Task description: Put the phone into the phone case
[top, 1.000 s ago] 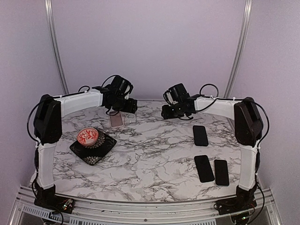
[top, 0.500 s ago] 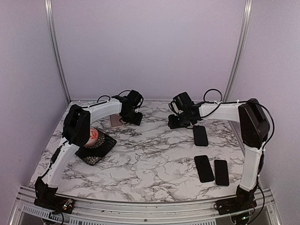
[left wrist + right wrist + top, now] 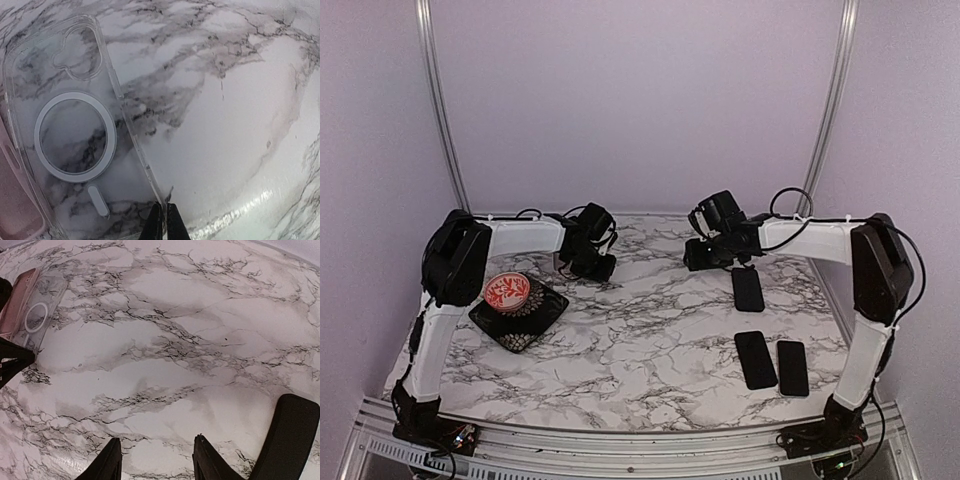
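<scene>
Clear plastic is pinched in the left gripper (image 3: 164, 222), its fingers drawn almost together on a side wall of the phone case (image 3: 75, 135), left of centre toward the back of the table (image 3: 640, 340) (a pink case (image 3: 15, 200) touches it). It is probably light, bendy and slick, so the rim is the place to hold it. The right gripper (image 3: 157, 460) is half open and empty. The phone (image 3: 295, 435), stiff and glossy, lies flat just beside it and is best taken across its long edges.

The worktop's (image 3: 640, 335) centre lay open; a black dish (image 3: 542, 318) blocked the left side, three black phones (image 3: 756, 359) the right.
</scene>
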Motion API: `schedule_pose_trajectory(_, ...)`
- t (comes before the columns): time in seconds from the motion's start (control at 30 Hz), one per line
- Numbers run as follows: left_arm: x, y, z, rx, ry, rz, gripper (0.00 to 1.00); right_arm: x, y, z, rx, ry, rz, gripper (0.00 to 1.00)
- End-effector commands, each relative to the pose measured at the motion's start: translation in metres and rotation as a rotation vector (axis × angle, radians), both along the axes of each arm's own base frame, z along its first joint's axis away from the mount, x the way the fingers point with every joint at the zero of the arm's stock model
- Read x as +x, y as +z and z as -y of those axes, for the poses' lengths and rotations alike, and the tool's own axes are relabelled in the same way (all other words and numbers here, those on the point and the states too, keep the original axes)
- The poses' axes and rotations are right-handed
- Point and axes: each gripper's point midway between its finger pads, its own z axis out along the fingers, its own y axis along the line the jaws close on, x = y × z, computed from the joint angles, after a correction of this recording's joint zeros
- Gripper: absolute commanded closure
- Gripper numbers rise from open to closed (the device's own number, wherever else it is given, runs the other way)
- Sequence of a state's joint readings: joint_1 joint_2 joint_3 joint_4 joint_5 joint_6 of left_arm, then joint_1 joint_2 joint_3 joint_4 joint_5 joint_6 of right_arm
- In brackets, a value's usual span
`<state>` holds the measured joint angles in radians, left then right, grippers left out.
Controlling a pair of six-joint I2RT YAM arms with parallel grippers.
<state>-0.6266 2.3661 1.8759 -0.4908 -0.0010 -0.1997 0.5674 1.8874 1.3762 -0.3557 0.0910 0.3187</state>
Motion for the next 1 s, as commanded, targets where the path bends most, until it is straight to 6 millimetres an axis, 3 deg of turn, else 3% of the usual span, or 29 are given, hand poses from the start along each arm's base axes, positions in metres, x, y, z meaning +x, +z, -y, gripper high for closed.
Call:
schedule_pose_trajectory(0.0,-0.088,-0.014,0.011,-0.028,-0.066,-0.167,1.00,-0.017,0.024,0.000,0.052,-0.008,0.028,0.52)
schedule_pose_trajectory(0.1,-0.134,0.006,0.027,-0.127,-0.103,-0.164,1.00,-0.037,0.020,-0.007,0.058,-0.001,0.020,0.52)
schedule_pose_trajectory(0.17,-0.169,0.009,0.035,-0.161,-0.149,-0.180,1.00,-0.055,0.015,-0.018,0.046,0.023,0.015,0.52)
schedule_pose_trajectory(0.33,-0.243,-0.017,0.030,-0.090,-0.264,-0.248,1.00,-0.101,-0.008,-0.034,0.032,0.057,-0.033,0.52)
schedule_pose_trajectory(0.5,-0.294,-0.003,0.054,-0.093,-0.453,-0.226,1.00,-0.136,-0.011,-0.037,0.064,0.062,-0.039,0.51)
schedule_pose_trajectory(0.63,-0.299,0.023,0.060,-0.147,-0.463,-0.193,0.61,-0.154,-0.011,-0.039,0.047,0.077,-0.040,0.52)
schedule_pose_trajectory(0.77,-0.287,0.071,0.058,-0.204,-0.447,-0.074,0.37,-0.167,-0.019,-0.043,0.026,0.105,-0.060,0.54)
schedule_pose_trajectory(0.83,-0.268,0.089,0.044,-0.194,-0.383,0.010,0.36,-0.169,-0.026,-0.048,0.029,0.118,-0.079,0.59)
schedule_pose_trajectory(0.87,-0.252,0.089,0.031,-0.175,-0.323,0.030,0.42,-0.170,-0.030,-0.052,0.031,0.125,-0.091,0.64)
schedule_pose_trajectory(0.97,-0.217,0.059,-0.012,-0.049,-0.156,0.001,0.67,-0.169,-0.041,-0.065,0.025,0.145,-0.119,0.77)
